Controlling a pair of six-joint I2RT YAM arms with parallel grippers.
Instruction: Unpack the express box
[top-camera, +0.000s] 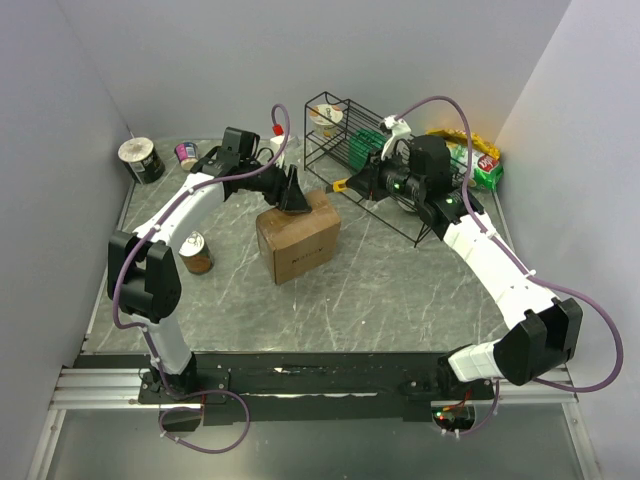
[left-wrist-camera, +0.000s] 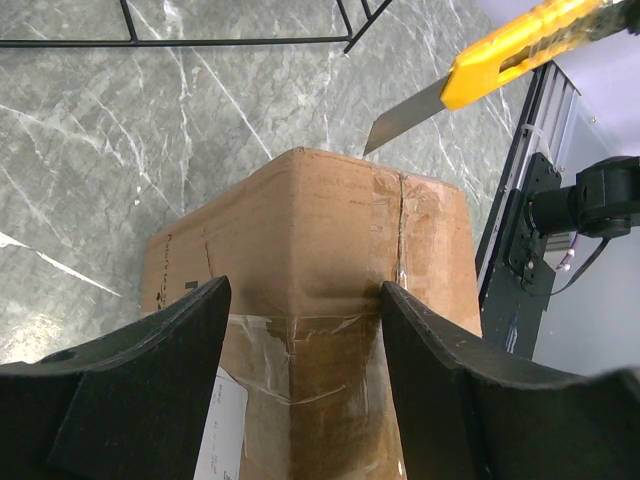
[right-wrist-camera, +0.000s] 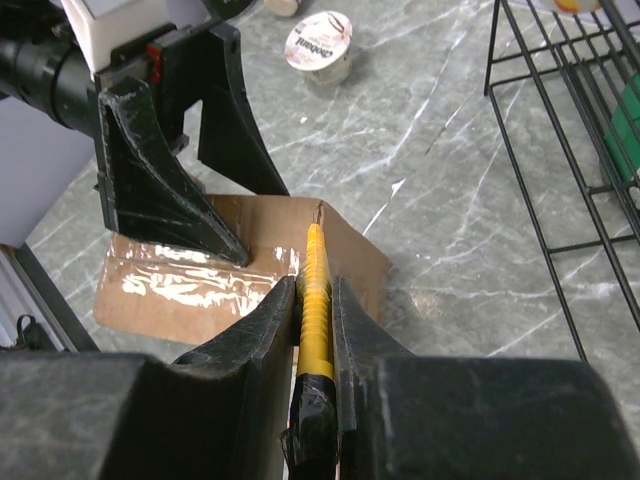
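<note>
– Smack in the middle of the table (top-camera: 400, 290), a bit left of centre, is that brown carton the express box (top-camera: 298, 238)?

– Yep, that's it. It's turned so one side roughly faces the arm bases. There's clear tape over the top flaps and a white label (left-wrist-camera: 225, 420) on one side.

– What's the left gripper (top-camera: 293, 195) doing on it?

– The jaws are spread and straddle a top edge of the box. One of the fingers (left-wrist-camera: 150, 400) sits on the label side, the other on the taped top. They look like they're against the cardboard, nothing clamped.

– And the right gripper (top-camera: 365, 180)?

– Clenched on a yellow utility knife (top-camera: 338, 185), squeezing the handle. The blade's out, with the tip right at the box's top edge by the taped seam. Touching or just above, can't tell.

– Anything else around?

– An opened tin can (top-camera: 197, 252) stands left of the box, apart from it. A black wire rack (top-camera: 350, 150) sits behind on the right, with green snack bags (top-camera: 485, 165) past it. A round container (top-camera: 142, 160) is in the far left corner, and a small yogurt cup (right-wrist-camera: 320, 45) sits behind the box.
</note>
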